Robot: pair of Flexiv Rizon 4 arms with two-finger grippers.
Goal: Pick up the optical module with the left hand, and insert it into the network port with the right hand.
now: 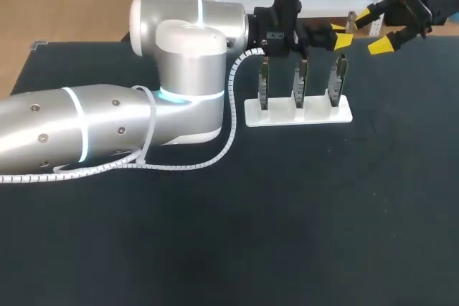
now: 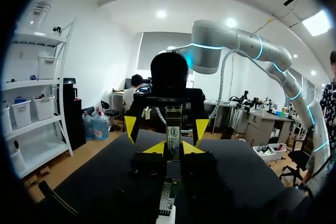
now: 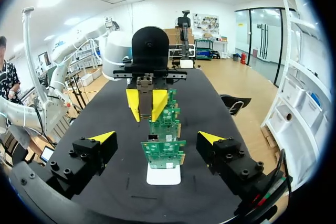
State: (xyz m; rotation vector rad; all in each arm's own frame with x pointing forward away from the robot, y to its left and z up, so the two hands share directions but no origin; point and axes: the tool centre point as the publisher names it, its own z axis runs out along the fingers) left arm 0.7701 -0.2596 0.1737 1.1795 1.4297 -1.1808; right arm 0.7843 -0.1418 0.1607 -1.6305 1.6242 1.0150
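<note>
While my left gripper [image 2: 174, 148] pinches the module [image 2: 173, 136] over the boards [image 3: 163, 150], my right gripper [image 1: 376, 30] hangs wide open facing it. I judge this the handover, so next the right must close squarely on the module.

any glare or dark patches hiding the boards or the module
Head view: sheen on the left arm, none on the boards. Left wrist view: left gripper dark against the bright room, optical module in its jaws lit. Right wrist view: boards evenly lit.

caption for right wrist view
Open right gripper faces the left gripper, shut on the optical module, circuit boards in a white stand ahead.
</note>
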